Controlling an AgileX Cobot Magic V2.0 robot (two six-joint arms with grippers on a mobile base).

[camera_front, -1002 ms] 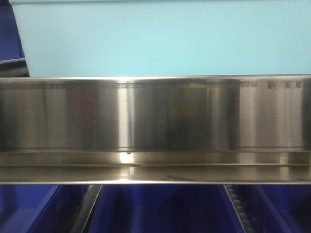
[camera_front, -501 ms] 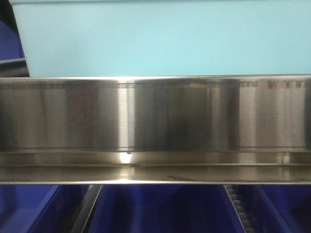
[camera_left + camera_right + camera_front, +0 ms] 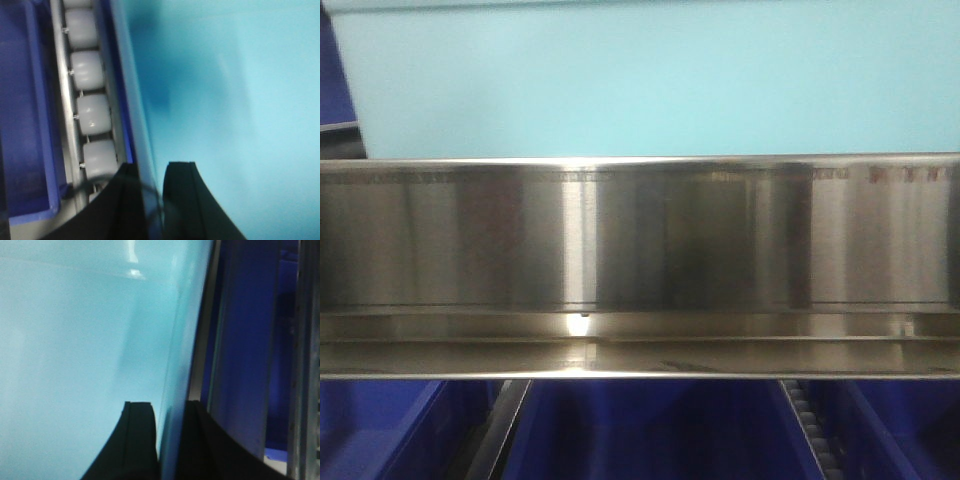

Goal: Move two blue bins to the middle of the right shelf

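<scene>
Holding the light-blue bin (image 3: pixel 650 80) above the steel shelf rail (image 3: pixel 640 240), pinching its side walls narrowly with left gripper (image 3: pixel 152 169) and right gripper (image 3: pixel 168 408). Probably risking a slip off those thin walls, or a snag on the rollers (image 3: pixel 90 115) alongside, if moving the arms unevenly.

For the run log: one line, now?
left tool: grips light blue bin | right tool: grips same bin | bin showing above steel rail
</scene>
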